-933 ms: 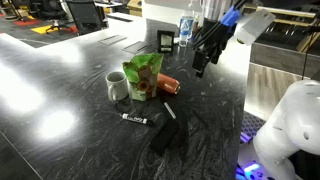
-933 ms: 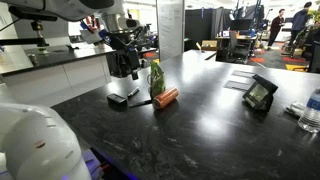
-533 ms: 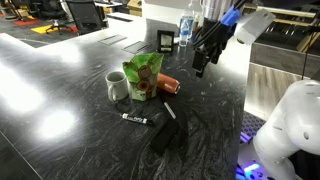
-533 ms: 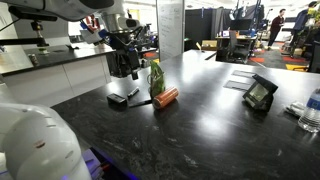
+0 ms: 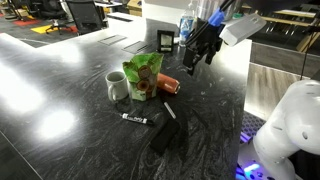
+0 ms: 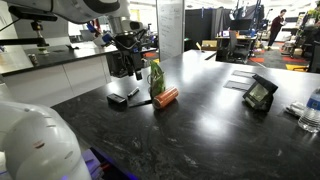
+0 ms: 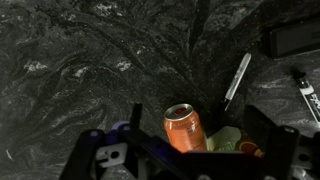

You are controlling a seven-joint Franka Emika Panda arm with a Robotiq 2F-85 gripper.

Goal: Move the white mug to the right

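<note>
**Claw Hangs Apart Over the Counter, Mug Well Clear of It**

The dark marbled counter (image 5: 60, 60) fills most of an exterior view. The claw (image 5: 196, 56) hangs above it in the upper middle of the frame, fingers spread apart and holding nothing. A green snack bag (image 5: 142, 75) stands near frame centre. The white mug (image 5: 117, 86) sits upright just left of the bag, well apart from the claw. An orange can (image 5: 168, 84) lies on its side right of the bag, with a pen (image 5: 169, 110) below it.

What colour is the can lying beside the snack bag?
The can is orange, clearest in wrist view.
</note>
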